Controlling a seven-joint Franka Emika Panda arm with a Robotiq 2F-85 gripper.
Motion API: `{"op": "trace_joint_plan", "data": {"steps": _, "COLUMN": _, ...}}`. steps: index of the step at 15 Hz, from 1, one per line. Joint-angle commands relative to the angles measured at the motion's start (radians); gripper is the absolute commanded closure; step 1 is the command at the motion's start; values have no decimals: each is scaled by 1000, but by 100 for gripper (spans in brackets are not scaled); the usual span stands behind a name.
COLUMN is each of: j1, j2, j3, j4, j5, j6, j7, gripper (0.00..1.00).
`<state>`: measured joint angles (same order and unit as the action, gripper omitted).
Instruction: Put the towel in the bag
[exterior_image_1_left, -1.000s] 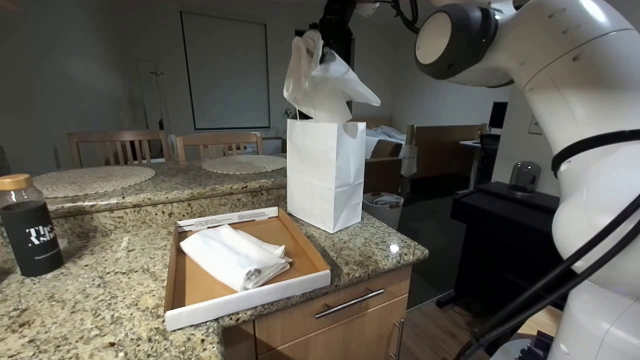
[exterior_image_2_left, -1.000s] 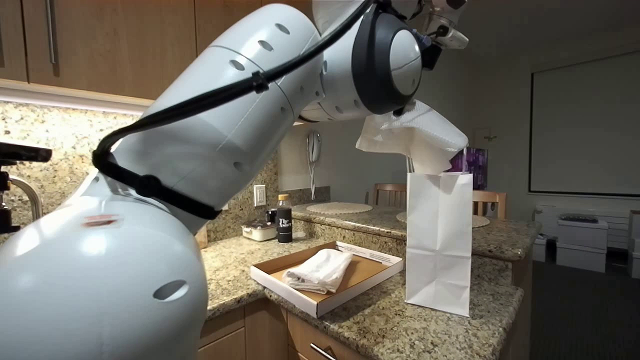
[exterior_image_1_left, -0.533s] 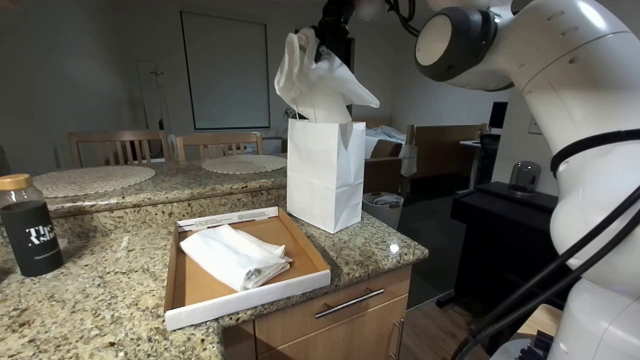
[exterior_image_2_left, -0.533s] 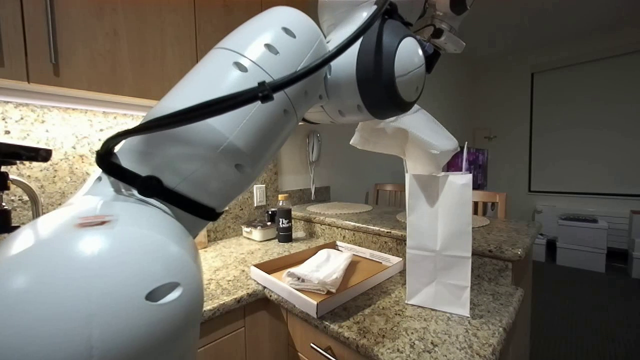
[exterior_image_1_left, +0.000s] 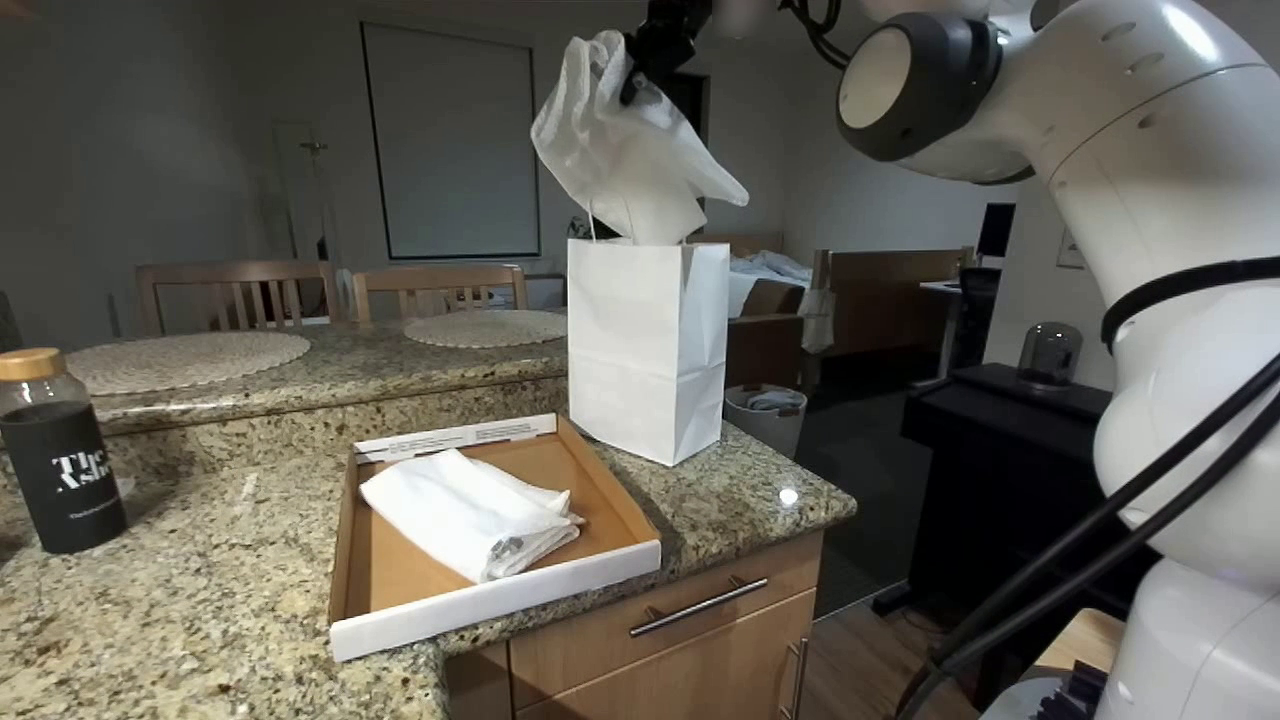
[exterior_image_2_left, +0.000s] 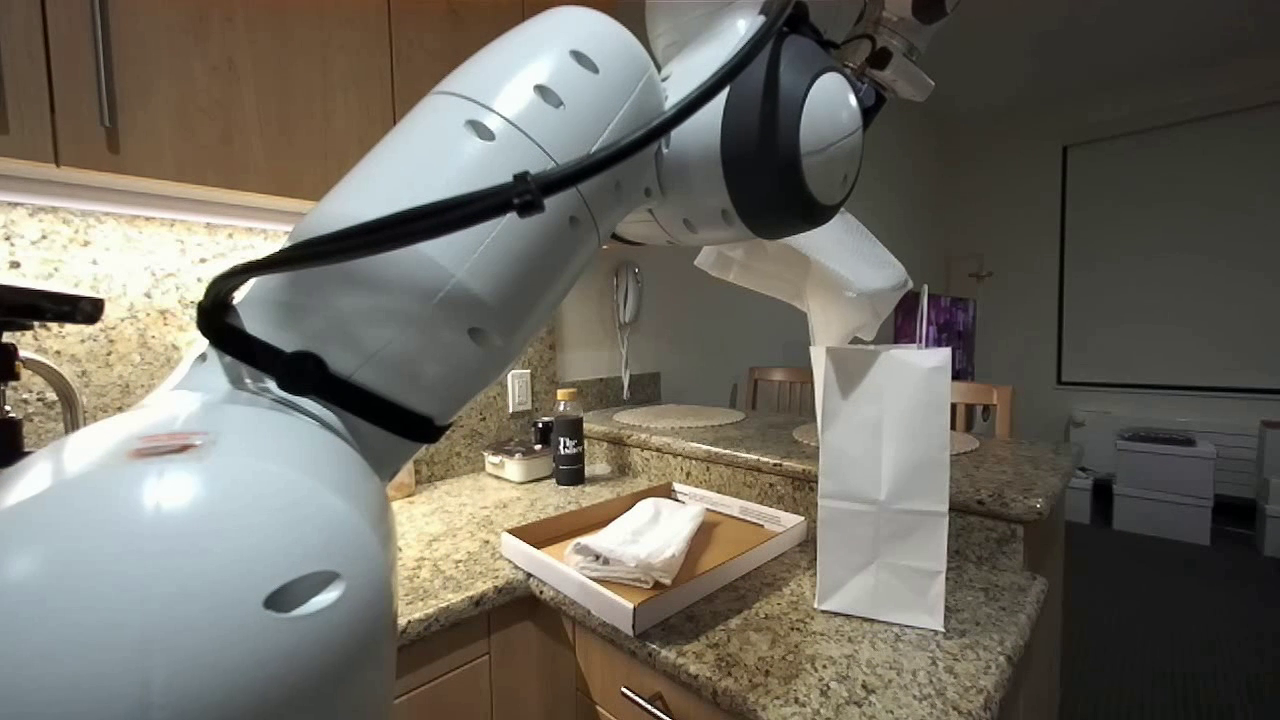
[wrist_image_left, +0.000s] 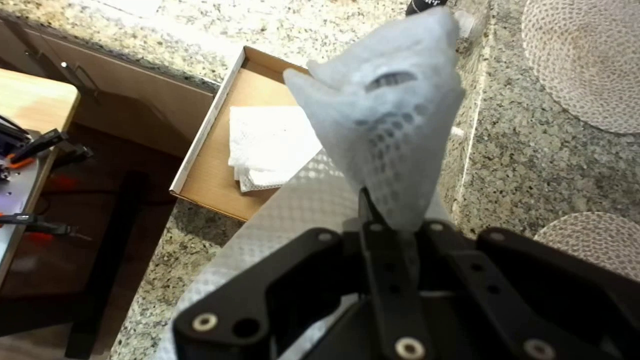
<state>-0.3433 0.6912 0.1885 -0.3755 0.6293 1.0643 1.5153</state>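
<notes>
In an exterior view, the claw (exterior_image_1_left: 631, 91) is gripping the towel (exterior_image_1_left: 625, 155), which is hanging at six o'clock below it, its lower end hiding behind the rim of the bag (exterior_image_1_left: 640, 345).

Limp white towel (exterior_image_1_left: 630, 160) hanging at mouth of upright paper bag (exterior_image_1_left: 625, 340)

Dim grey wall (exterior_image_1_left: 200, 150); wooden chairs (exterior_image_1_left: 235, 271) behind granite counter (exterior_image_1_left: 220, 600); dark floor (exterior_image_2_left: 1130, 630).

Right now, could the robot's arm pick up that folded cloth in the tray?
Probably not yet: its gripper is shut on the towel, though nothing seems to lie on the folded cloth.
</notes>
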Motion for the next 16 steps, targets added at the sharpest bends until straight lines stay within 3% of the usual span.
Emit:
{"op": "trace_joint_plan", "data": {"steps": 1, "j1": -1, "j2": -5, "j3": -2, "j4": -10, "j5": 0, "j6": 5, "j7": -4, "gripper": 91}}
{"op": "trace_joint_plan", "data": {"steps": 8, "j1": -5, "j2": 0, "j3": 0, "j4": -15, "j5": 9, "j6": 4, "j7": 7, "gripper": 93}}
{"op": "trace_joint_plan", "data": {"steps": 16, "j1": -100, "j2": 63, "j3": 52, "j4": -29, "j5": 133, "j6": -1, "j7": 32, "gripper": 93}}
